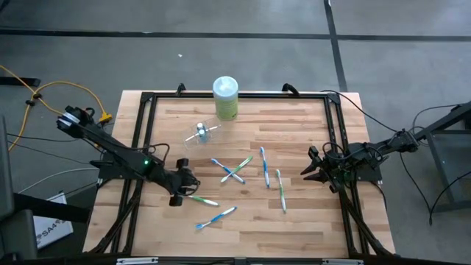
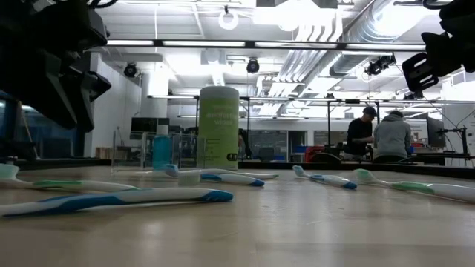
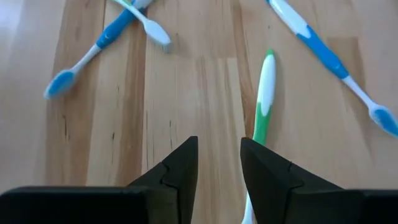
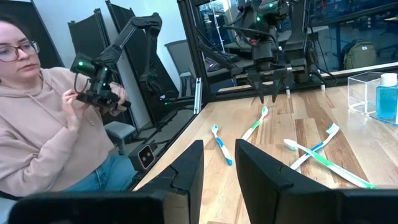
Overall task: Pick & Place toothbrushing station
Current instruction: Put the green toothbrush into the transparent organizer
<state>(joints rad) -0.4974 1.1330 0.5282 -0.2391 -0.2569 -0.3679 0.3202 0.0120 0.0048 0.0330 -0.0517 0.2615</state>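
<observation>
- Wooden butcher-block table (image 1: 294,228) carries six toothbrushes scattered across its middle and near part.
- Clear box stands upright near the far edge, a small blue bottle in it, beside a pale green canister (image 1: 225,97) standing upright.
- Left gripper (image 1: 182,190) hovers low at the left side, its fingers (image 3: 180,171) apart with nothing between them; a green-handled toothbrush (image 3: 263,93) lies on the wood just beside one fingertip.
- Two brushes lie crossed (image 1: 233,173) at the centre; a blue-handled toothbrush (image 1: 215,217) lies nearest the front.
- Right gripper (image 1: 315,174) waits at the right edge, fingers slightly apart, holding nothing.
- A person in a pink hoodie (image 4: 37,118) sits beyond the table.
</observation>
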